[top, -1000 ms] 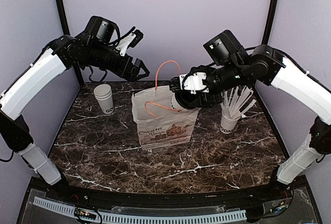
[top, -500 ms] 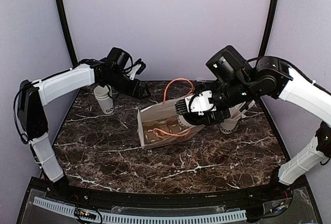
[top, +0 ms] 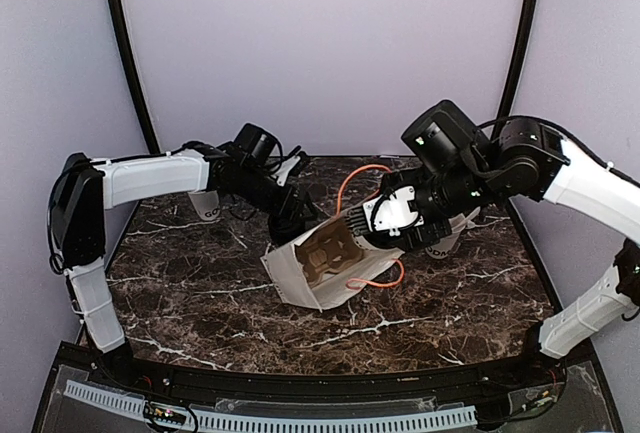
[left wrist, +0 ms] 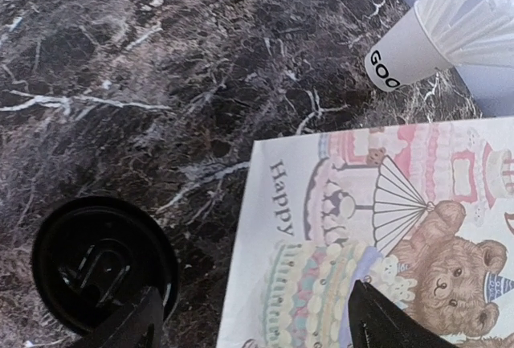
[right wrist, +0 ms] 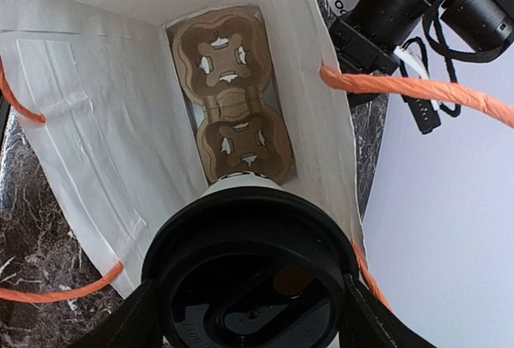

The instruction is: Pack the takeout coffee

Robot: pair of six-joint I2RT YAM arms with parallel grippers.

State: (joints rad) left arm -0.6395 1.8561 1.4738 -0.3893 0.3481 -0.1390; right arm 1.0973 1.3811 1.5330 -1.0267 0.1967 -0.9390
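The right gripper has its two fingers closed on the takeout coffee, one on each side of the black lid. The right wrist view looks down past the cup into the open paper bag. A brown card cup holder lies at the bottom of the bag. The cup is right at the mouth of the bag.

From the top view the bag leans over on the counter, mouth up and toward the camera. The coffee is hard to see there. A white cup with black lettering peeks out behind the left arm.

Only the left wrist view shows the teddy bear picture on the bag. It also shows a second black lid on the counter just left of the bag, and a cup of white straws farther off. The left gripper is wide open and holds nothing.
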